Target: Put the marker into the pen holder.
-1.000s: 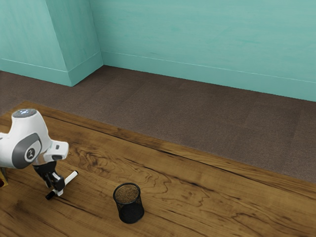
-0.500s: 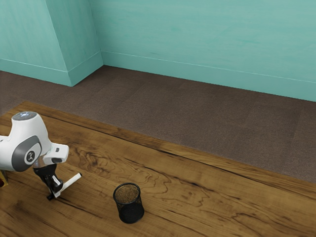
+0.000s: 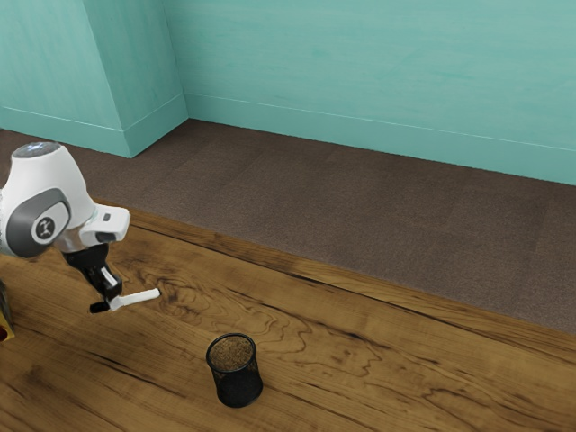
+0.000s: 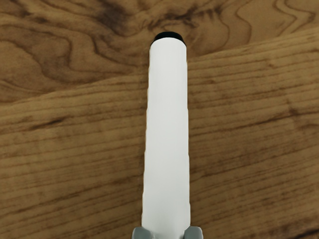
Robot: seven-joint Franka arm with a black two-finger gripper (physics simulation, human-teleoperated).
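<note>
My gripper [image 3: 113, 302] is shut on the white marker [image 3: 140, 297], raised above the table toward the exterior view's left. The marker lies nearly level across the fingertips, its black-capped part on one side and its white barrel reaching toward the exterior view's right. In the wrist view, the marker [image 4: 167, 129] extends away from the gripper [image 4: 167, 233], with a fingertip against each side of it. The pen holder [image 3: 238, 382], a black mesh cup with a brown speckled inside, stands upright on the table, apart from the marker.
The wooden table [image 3: 360, 360] runs under everything, its far edge bordering the brown carpet. A yellow and red object [image 3: 4, 317] is partly visible at the exterior view's left edge, behind the arm.
The marker was at the tabletop and tilted up in my grip; now my hand has lifted it well off the table, and it hangs closer to level. The pen holder has stayed put.
</note>
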